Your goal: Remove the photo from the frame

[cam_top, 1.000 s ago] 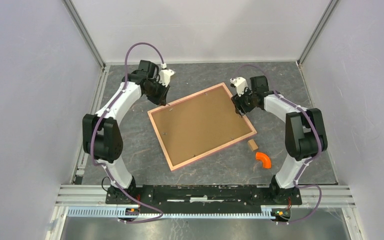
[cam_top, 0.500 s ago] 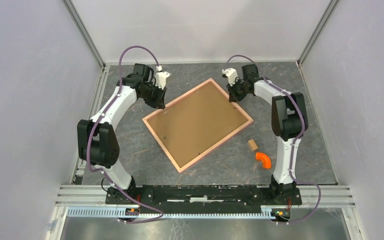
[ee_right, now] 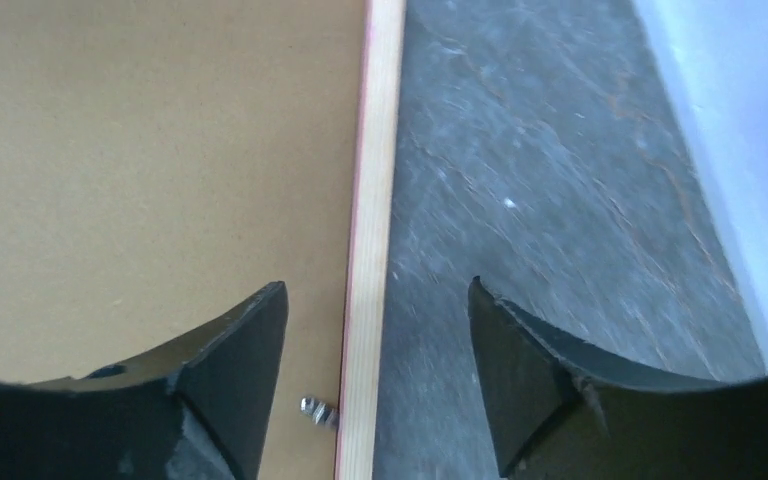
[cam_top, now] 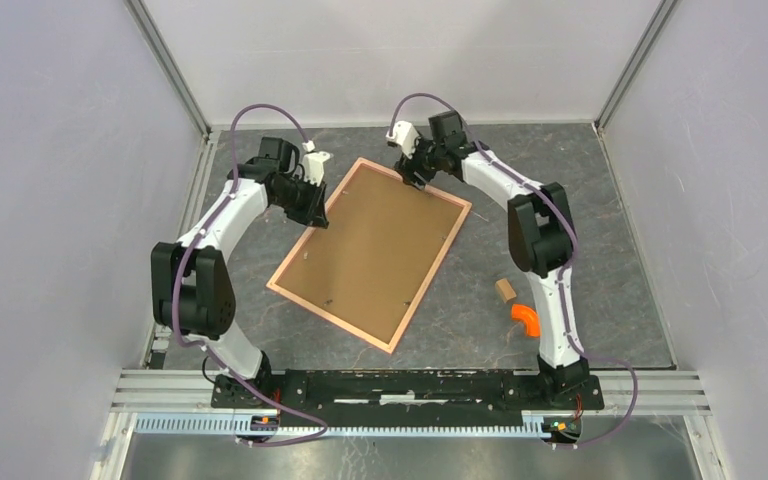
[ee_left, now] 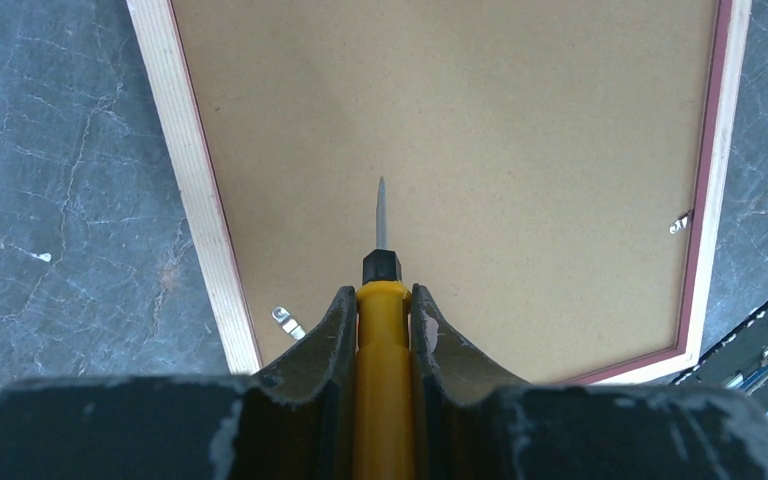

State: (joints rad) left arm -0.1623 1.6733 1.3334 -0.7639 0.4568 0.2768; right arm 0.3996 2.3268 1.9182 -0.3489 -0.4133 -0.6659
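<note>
The frame [cam_top: 370, 250] lies face down on the table, showing its brown fibreboard back and pink rim. The photo is hidden under the back. My left gripper [cam_top: 315, 215] is shut on a yellow screwdriver [ee_left: 381, 380]. Its metal tip [ee_left: 380, 212] points over the fibreboard near the frame's left rim. A small metal clip [ee_left: 287, 322] sits beside the left gripper [ee_left: 381, 295], and another clip [ee_left: 680, 224] is on the opposite rim. My right gripper [cam_top: 415, 180] is open at the frame's far edge. In the right wrist view, it [ee_right: 378, 295] straddles the rim [ee_right: 372, 200] above a clip [ee_right: 318, 409].
A small wooden block [cam_top: 505, 290] and an orange curved piece [cam_top: 527, 319] lie on the table to the right of the frame. White walls enclose the table on three sides. A metal rail [cam_top: 410, 385] runs along the near edge.
The frame has turned counterclockwise on the table. My right gripper has swung left and farther back with its edge. My left gripper has shifted slightly nearer, staying over the frame's left side.
</note>
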